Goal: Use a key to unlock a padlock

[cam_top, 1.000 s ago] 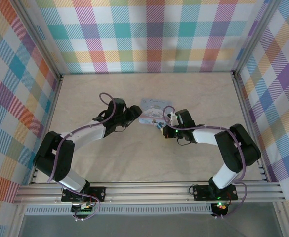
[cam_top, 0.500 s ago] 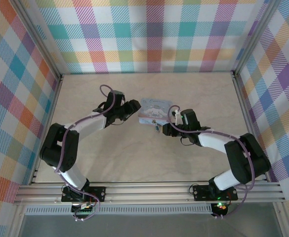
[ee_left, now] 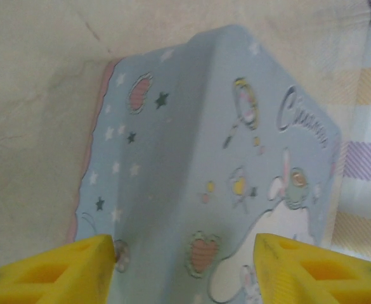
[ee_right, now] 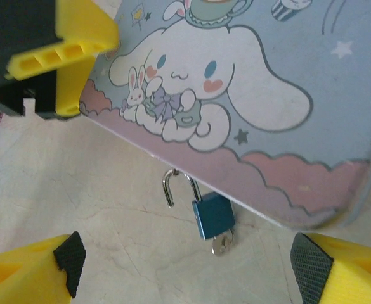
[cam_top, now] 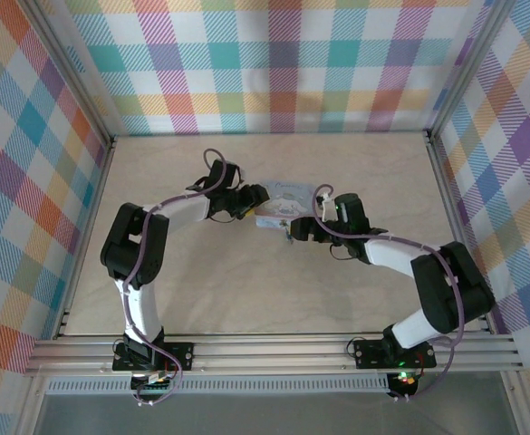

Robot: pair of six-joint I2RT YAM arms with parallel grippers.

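**A:** Padlock from above: it lies on the counter just at the near edge of the cartoon box, the same spot as a second ago. So what's moved?

**B:** The arms. The left arm has stretched out, and the left gripper has slid up against the box's left end. The right gripper has stayed close by the padlock while its elbow has swung outward.

**A:** Over to the left wrist.

**B:** The box lies across the view, with the yellow fingers spread wide to either side of it. Nothing looks pinched. Whether a pad touches the box edge, I can't tell.

**A:** And the right wrist?

**B:** Here's the good bit. The blue body sits just beside the box's pink edge, and the key is in the bottom of it. One leg of the shackle stands free of the body. The right gripper's fingers are far apart, one at each lower corner, holding nothing.

**A:** So it's not on the key?

**B:** No, it's well off it. With that leg free, I'd judge the lock sprung and the task done or nearly so. The left gripper coming in reads to me as steadying the box.
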